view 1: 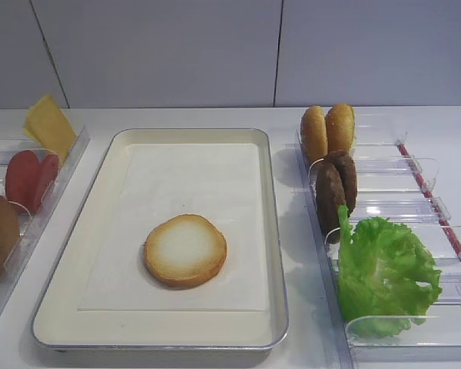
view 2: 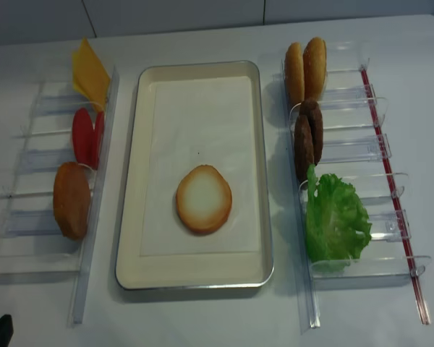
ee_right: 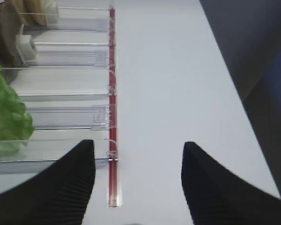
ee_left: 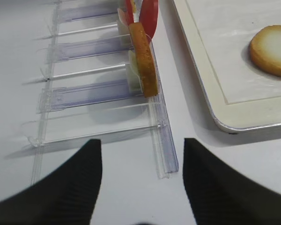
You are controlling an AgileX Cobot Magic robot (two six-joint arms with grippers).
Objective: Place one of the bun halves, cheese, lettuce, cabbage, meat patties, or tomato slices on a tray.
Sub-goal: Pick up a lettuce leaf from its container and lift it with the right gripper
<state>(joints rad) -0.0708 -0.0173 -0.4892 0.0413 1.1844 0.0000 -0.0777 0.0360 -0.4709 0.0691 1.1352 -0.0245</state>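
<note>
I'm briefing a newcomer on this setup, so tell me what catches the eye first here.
A bun half lies pale face up on the paper liner of the cream tray, slightly toward the near end. To the right, a bright green lettuce leaf fills the near end of the clear bin, with two dark patties standing on edge behind it.

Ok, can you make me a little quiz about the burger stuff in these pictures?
1. True or false: a bun half lies flat on the tray.
2. What stands right behind the lettuce in the right rack: A meat patties, B cheese, C tomato?
3. Fill in: both grippers, left and right, are ____.

Key: 1 true. 2 A, the meat patties. 3 open.
</note>
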